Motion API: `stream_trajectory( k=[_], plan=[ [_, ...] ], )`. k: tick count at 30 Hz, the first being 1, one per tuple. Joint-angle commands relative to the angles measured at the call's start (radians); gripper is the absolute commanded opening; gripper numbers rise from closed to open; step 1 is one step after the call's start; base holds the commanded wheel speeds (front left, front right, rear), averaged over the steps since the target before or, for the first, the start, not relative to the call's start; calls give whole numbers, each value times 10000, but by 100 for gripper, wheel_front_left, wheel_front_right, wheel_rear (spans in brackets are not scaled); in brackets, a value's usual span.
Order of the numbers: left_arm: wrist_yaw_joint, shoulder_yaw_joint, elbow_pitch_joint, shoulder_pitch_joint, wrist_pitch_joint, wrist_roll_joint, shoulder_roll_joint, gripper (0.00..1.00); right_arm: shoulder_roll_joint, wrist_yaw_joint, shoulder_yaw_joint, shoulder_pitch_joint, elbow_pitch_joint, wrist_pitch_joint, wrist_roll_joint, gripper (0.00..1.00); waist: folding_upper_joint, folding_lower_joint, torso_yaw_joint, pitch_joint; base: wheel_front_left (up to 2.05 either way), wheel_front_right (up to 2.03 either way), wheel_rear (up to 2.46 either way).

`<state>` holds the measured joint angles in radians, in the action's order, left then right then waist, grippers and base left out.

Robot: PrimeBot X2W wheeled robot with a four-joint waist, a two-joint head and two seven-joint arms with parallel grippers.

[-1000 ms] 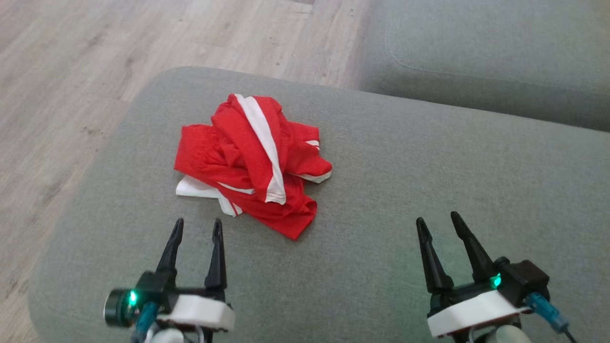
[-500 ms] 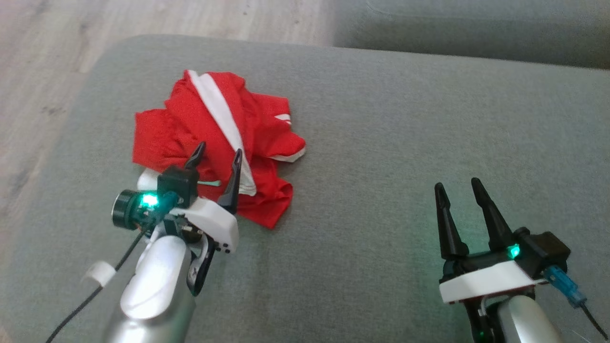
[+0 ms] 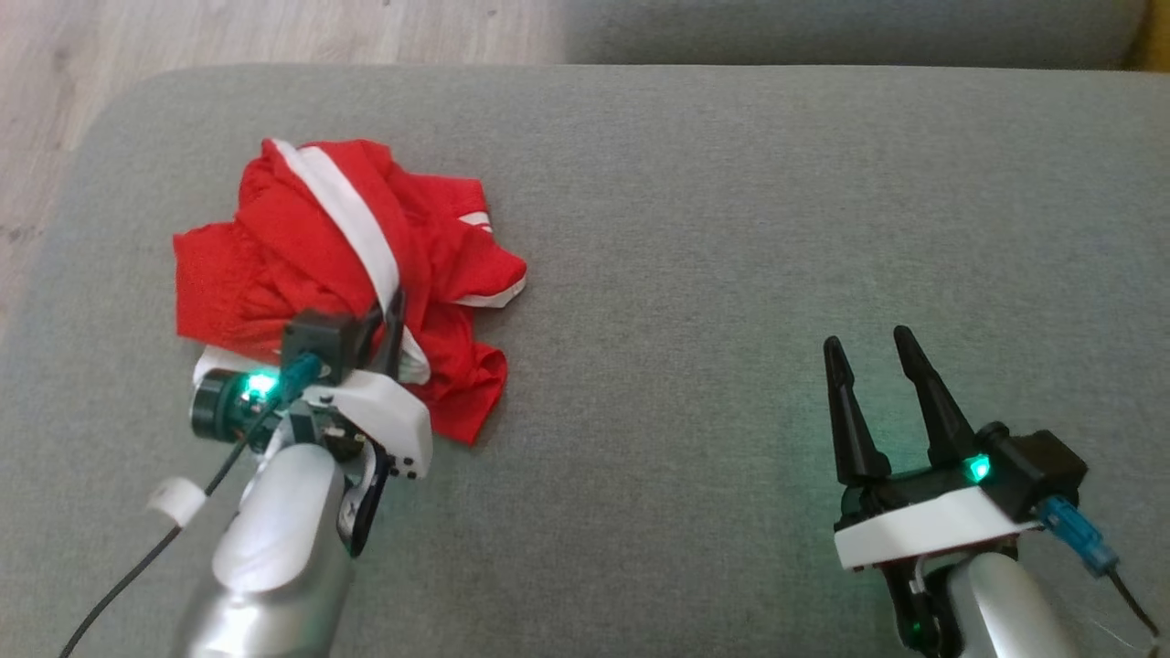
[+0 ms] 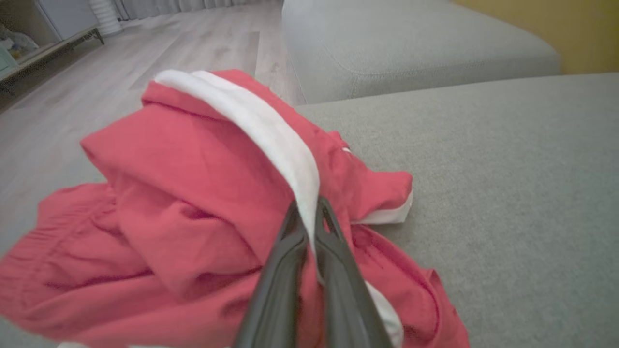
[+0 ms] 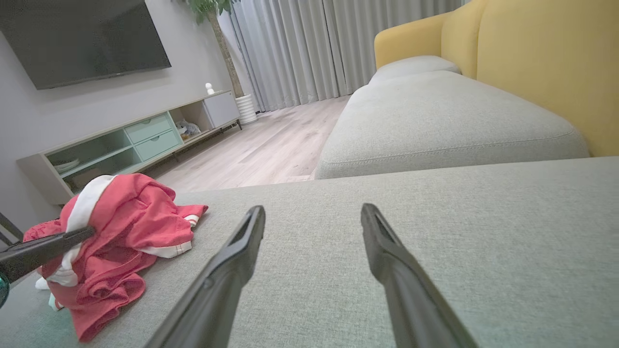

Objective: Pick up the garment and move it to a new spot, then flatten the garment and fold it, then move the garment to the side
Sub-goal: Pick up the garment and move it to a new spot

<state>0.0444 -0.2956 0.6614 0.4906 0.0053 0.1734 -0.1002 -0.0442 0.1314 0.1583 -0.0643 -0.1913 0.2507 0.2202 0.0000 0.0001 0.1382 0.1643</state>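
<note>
A crumpled red garment [image 3: 302,247] with white stripes lies at the left of a grey cushion [image 3: 695,228]. My left gripper [image 3: 388,306] reaches into its near side and is shut on the white band, which runs up between the two dark fingers in the left wrist view, where the garment [image 4: 184,193] bulges around my left gripper [image 4: 309,212]. My right gripper [image 3: 868,343] stands open over bare cushion well to the right, nothing between its fingers. From the right wrist, the garment [image 5: 130,217] sits at the far left, apart from my right gripper [image 5: 313,210].
Wooden floor [image 3: 183,37] lies beyond the cushion's rounded far-left edge. A second grey cushion [image 5: 435,116] and a yellow backrest [image 5: 546,67] stand behind. A low TV cabinet [image 5: 130,140] lines the wall. Bare cushion stretches between the garment and my right gripper.
My left gripper moved forward into the garment and closed on its white band. The right gripper stayed open. The head camera shifted, so the whole scene slid left.
</note>
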Motion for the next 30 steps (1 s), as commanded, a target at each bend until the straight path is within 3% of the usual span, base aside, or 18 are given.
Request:
stream_trajectory(
  k=[1, 8, 14, 23, 30],
  plan=[
    [6, 345, -344, 679, -356, 58, -330, 0, -60, -7, 244, -313, 299, 111, 46, 100, 0, -1, -97, -70, 0, 0, 0],
    [220, 387, -1257, 1178, -1842, 240, -289, 0, -60, -7, 193, -194, 231, 111, 76, 100, 0, -1, -335, -484, 0, 0, 0],
    [451, 248, -2902, 1717, -2374, 340, -255, 0, -60, -7, 251, -72, 202, 111, 158, 100, 0, -1, -613, -858, 0, 0, 0],
    [672, -162, -4938, 2384, -1768, 672, -321, 0, -60, -7, 332, -20, 252, 111, 348, 100, 0, -1, -1334, -1045, 0, 0, 0],
    [741, -484, -5472, 2556, -1087, 863, -483, 0, -60, -7, 534, -89, 314, 111, 519, 100, 0, -1, -2138, -1049, 0, 0, 0]
  ],
)
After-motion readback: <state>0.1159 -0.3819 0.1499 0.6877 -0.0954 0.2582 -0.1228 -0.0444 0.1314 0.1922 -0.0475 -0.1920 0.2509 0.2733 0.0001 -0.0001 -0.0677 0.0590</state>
